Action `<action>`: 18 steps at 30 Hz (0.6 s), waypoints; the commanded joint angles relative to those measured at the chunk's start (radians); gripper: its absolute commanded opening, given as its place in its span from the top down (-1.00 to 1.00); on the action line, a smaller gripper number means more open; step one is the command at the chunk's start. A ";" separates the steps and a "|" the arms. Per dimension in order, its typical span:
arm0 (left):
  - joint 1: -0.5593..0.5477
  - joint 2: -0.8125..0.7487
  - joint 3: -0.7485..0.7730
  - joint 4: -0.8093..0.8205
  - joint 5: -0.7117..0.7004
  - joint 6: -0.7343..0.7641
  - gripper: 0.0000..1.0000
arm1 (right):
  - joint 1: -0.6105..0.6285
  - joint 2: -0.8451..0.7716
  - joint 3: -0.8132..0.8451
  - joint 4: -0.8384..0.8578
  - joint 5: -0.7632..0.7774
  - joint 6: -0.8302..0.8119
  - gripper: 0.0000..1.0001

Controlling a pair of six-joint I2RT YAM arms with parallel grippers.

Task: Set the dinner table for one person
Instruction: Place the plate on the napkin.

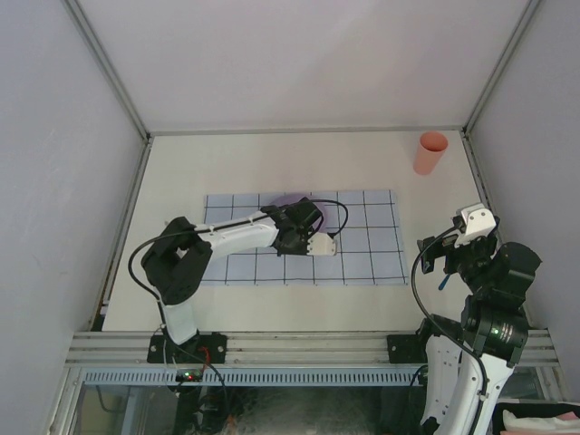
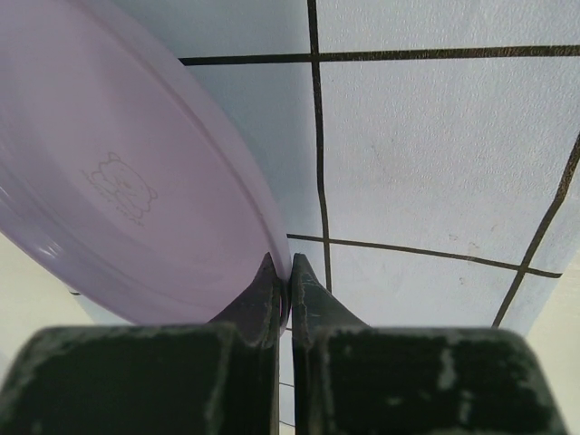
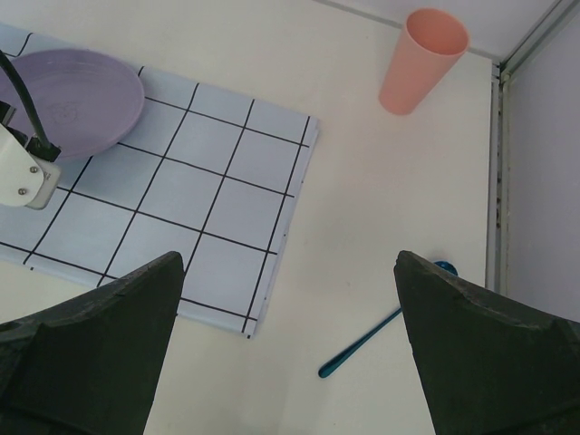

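Note:
A purple plate lies over the far middle part of a pale blue-grey grid cloth on the off-white dinner table. My left gripper is shut on the plate's rim. From above, the left gripper hides most of the plate. The plate also shows in the right wrist view. My right gripper is open and empty, above bare table right of the cloth. A blue spoon lies below it, near the right rail.
A pink cup stands upright at the far right corner; it also shows in the right wrist view. Aluminium rails edge the table and grey walls enclose it. The right gripper hangs near the right rail.

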 commanded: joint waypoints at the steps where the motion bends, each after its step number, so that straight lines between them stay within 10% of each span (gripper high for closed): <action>1: 0.005 -0.029 0.009 -0.050 0.014 -0.045 0.99 | -0.006 -0.006 0.006 0.036 -0.011 0.008 -0.99; 18: -0.023 -0.022 -0.011 -0.076 0.030 -0.075 1.00 | -0.007 -0.002 -0.009 0.054 -0.035 0.024 -0.99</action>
